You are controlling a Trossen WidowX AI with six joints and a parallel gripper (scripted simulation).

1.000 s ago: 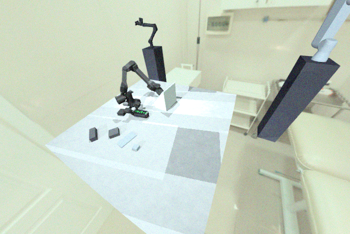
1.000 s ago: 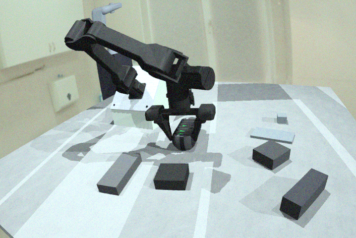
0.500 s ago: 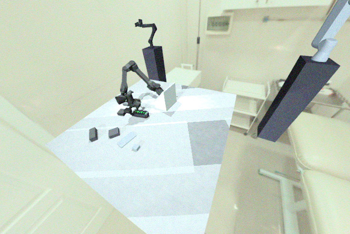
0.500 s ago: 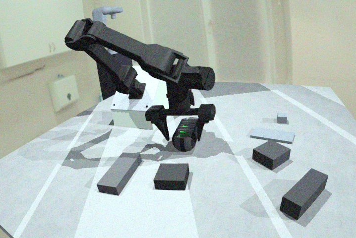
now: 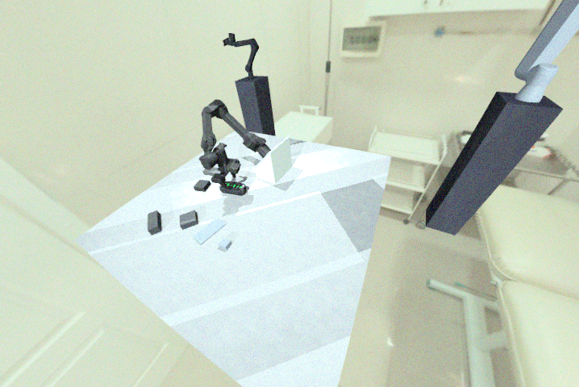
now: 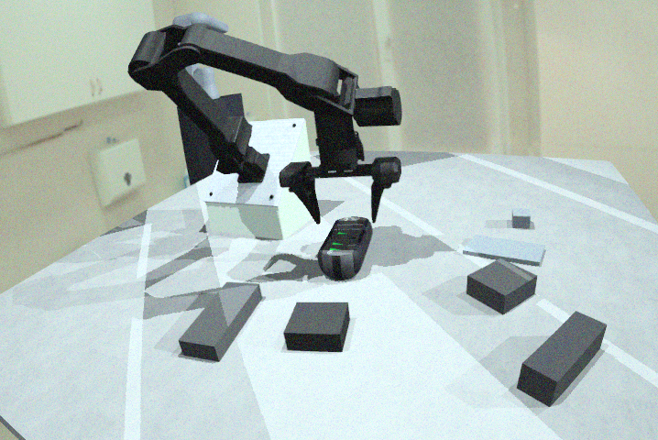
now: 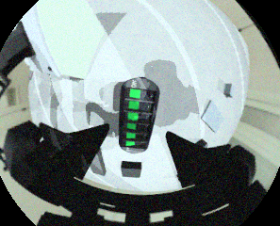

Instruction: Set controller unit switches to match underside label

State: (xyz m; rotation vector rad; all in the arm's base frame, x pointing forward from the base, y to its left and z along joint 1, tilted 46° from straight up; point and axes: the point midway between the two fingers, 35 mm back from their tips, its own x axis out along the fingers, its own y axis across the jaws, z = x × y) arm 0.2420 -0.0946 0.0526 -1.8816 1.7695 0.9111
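Just above centre in the wrist view, and near centre in the exterior view: unit, top face up on bench, underside label out of sight. Above its far end in the exterior view: gripper, fingers spread wide, with nothing gripped. In the wrist view, 6 green patches in 1 column along the unit; exact rocker tilt too small to tell. Behind, left of centre in the exterior view: wedge. At lower left and lower centre there: long block and square block.
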